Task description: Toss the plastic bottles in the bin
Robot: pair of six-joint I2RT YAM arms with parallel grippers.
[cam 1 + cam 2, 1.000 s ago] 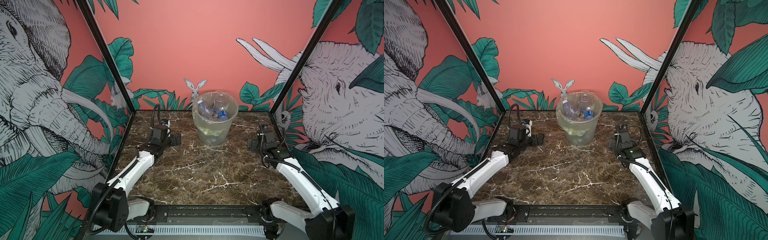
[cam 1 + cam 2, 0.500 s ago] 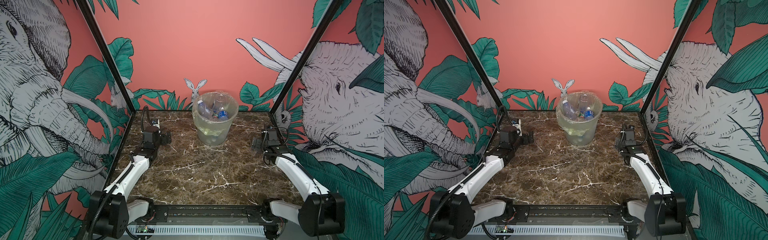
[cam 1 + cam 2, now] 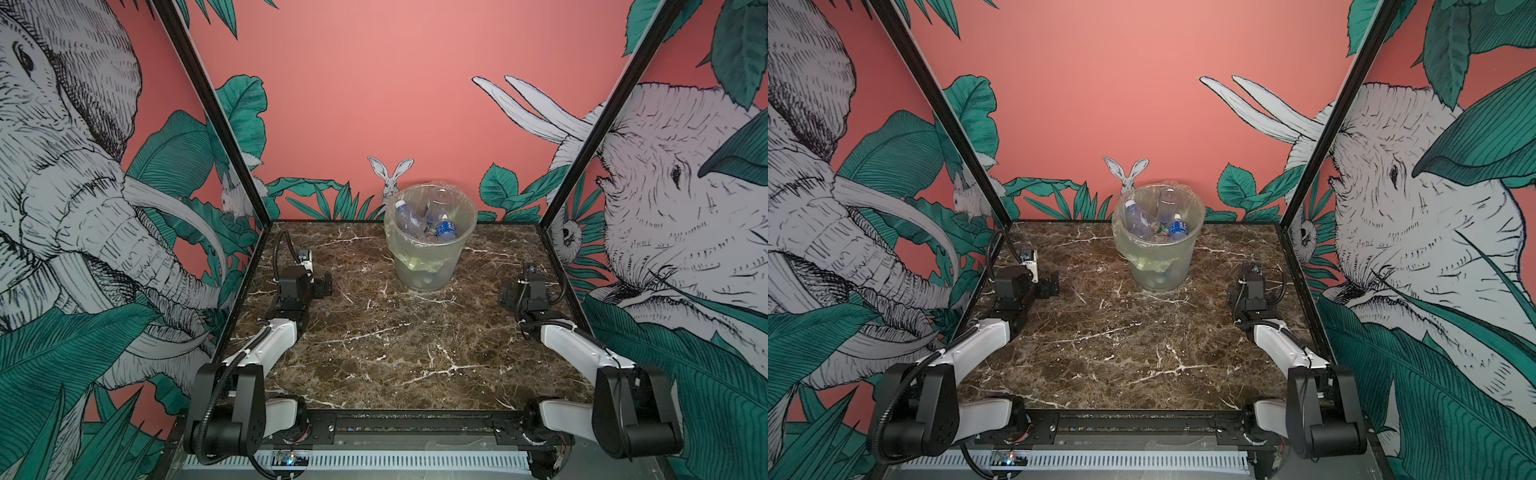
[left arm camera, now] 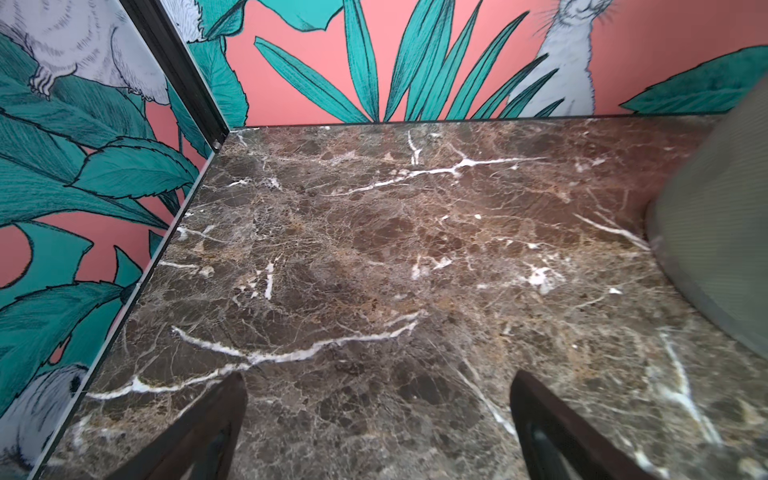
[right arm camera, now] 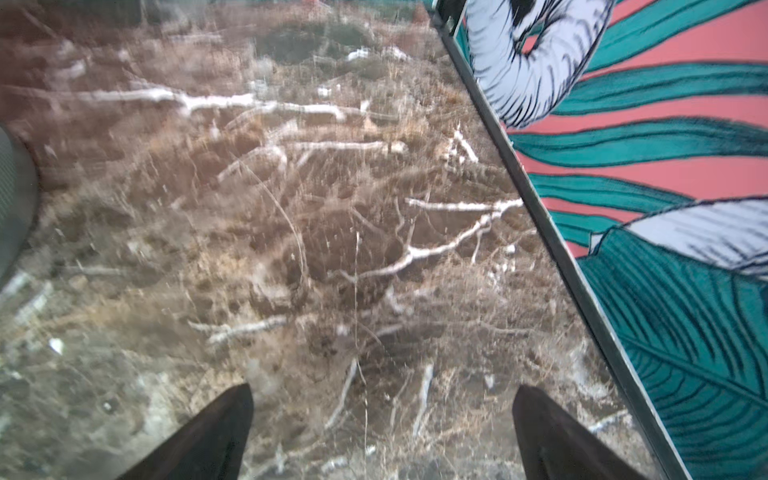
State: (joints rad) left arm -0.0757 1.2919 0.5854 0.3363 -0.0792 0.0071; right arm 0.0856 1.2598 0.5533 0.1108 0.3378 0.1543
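The left gripper is seen with its jaws spread wide, and nothing is held between them. Only the bare marble table is found under it and ahead of it. The right gripper is also opened wide and is empty, although the right wrist view is somewhat blurred. A painted wall is seen close to the outer side of this gripper.

In both top views the left gripper and the right gripper are held low over the table, well apart from each other. The bin is placed between them and a little farther ahead, upright on the table, and is touched by neither gripper. From the left gripper it is found ahead and toward the right; from the right gripper, ahead and toward the left.

The bottles are seen inside the bin, piled one on another. One with a blue label and a white cap lies near the top of the pile.
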